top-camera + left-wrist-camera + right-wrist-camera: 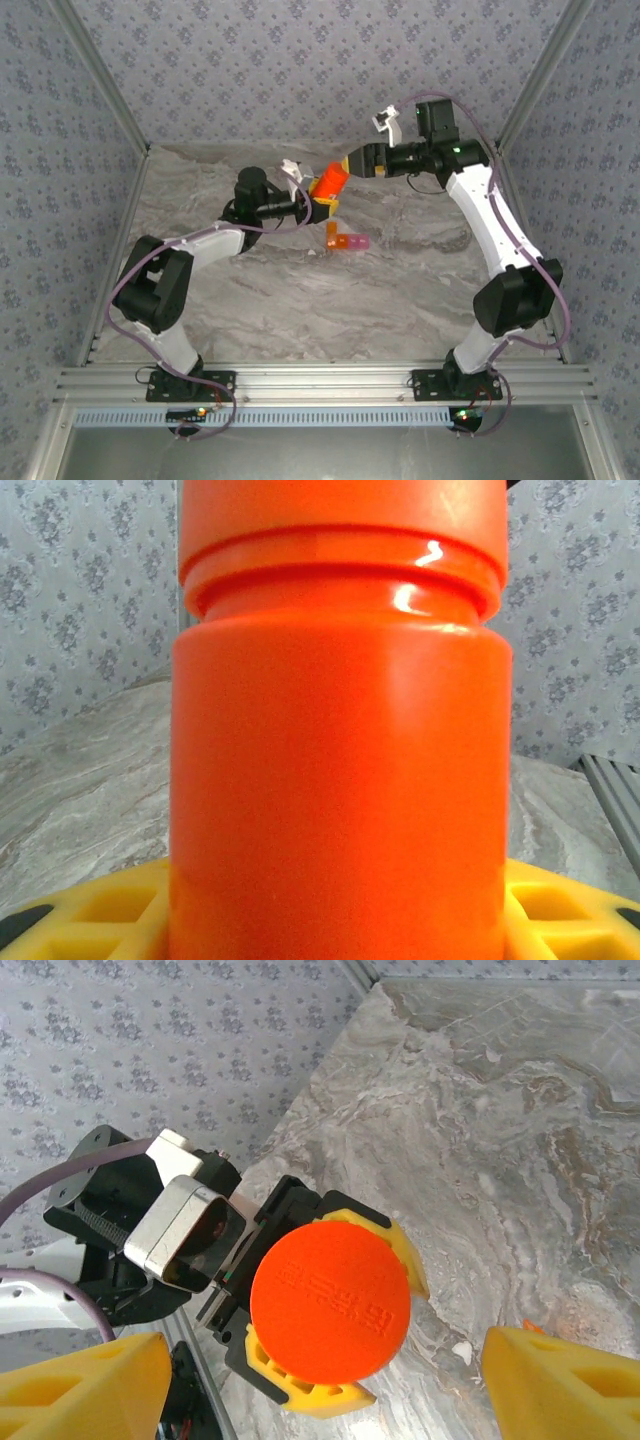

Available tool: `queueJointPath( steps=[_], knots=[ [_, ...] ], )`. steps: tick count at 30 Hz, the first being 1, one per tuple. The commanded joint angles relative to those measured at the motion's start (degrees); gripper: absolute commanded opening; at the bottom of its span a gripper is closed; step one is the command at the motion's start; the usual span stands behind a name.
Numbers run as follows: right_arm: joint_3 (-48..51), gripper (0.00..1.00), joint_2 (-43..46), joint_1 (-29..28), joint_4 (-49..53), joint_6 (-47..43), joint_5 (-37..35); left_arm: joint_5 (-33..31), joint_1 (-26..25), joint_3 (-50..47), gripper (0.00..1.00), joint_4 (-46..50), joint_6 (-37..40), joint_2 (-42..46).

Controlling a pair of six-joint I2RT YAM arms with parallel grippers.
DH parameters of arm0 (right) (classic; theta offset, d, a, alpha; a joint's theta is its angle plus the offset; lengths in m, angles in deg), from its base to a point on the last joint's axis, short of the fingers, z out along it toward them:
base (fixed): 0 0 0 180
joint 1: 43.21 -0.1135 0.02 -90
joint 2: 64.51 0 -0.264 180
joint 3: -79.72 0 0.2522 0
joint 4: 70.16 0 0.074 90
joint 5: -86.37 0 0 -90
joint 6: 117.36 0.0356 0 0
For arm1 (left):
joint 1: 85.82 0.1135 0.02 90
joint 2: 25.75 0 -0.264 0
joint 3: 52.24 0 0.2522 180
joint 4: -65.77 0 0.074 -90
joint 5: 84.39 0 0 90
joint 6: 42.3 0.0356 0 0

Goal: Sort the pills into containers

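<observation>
Pill box [350, 242]: orange + pink cells joined, lying flat approx. centre; lids unclear.

Orange bottle [328, 182], yellow fingers [398, 1248], grey marbled table [300, 290], seemingly orange-pink pill box [345, 241]

Bottle [329, 181] in L pincer [320, 198], pill box [347, 241] nearer, prob. on table [300, 300]

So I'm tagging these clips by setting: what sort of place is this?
Probably a lab test booth for robots: a marble-look table boxed in by patterned walls, with the left arm and right arm bolted to a metal rail at its near edge.
</observation>
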Motion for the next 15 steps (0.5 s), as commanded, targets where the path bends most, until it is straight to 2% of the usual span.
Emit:
queueJointPath(
  steps=[1,11,15],
  knots=[
    [-3.08,0.82,-1.9,-1.07,2.77,-2.34,1.78,3.0,0.08,1.98,0.0,-0.55,-0.86,-0.89],
    [-3.62,0.75,-3.85,-3.42,4.21,-3.34,0.38,3.39,0.02,2.42,0.0,-0.63,-1.01,-1.28],
    [-3.32,0.68,-4.05,-3.67,4.37,-3.28,0.07,3.46,0.03,2.49,0.0,-0.74,-1.12,-1.37]
  ],
)
